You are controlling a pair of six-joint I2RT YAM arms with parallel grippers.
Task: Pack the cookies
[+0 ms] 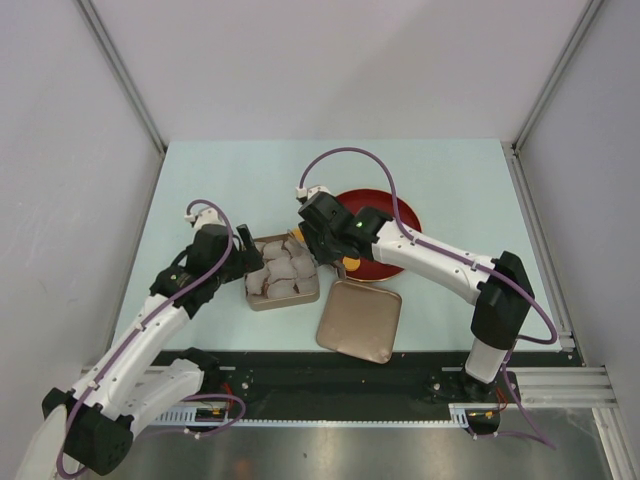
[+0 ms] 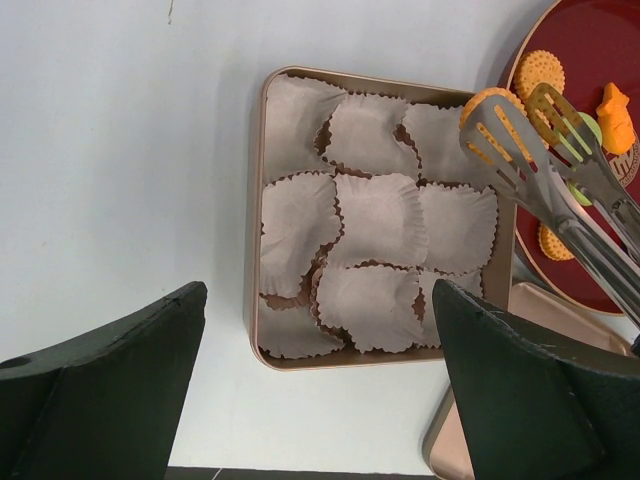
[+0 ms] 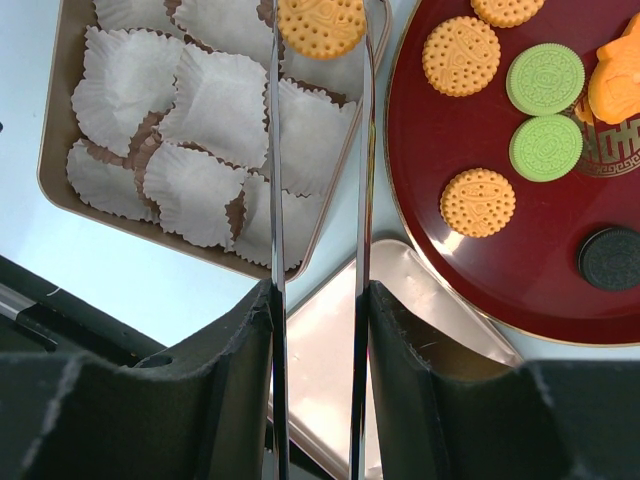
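Holding tongs [image 3: 275,200] in the right gripper's [image 3: 320,330] clamped jaws, one orange cookie [image 3: 321,25] pinched over the tin [image 3: 52,150]; left gripper [image 2: 320,310] spread wide, empty. Other cookies [image 3: 478,202] on the red plate [image 3: 430,260] beside a gold emblem [image 3: 612,152], unreadable.

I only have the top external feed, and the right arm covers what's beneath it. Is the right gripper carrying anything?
Observer: Yes. The right gripper is clamped on metal tongs, and these pinch an orange cookie above the tin's plate-side edge.
Operator: Any cookies in the tin?
Observer: None. The left wrist view shows only empty paper cups.
Operator: What's on the plate?
Observer: The right wrist view shows the plate holding three orange cookies, two green cookies and one black cookie.
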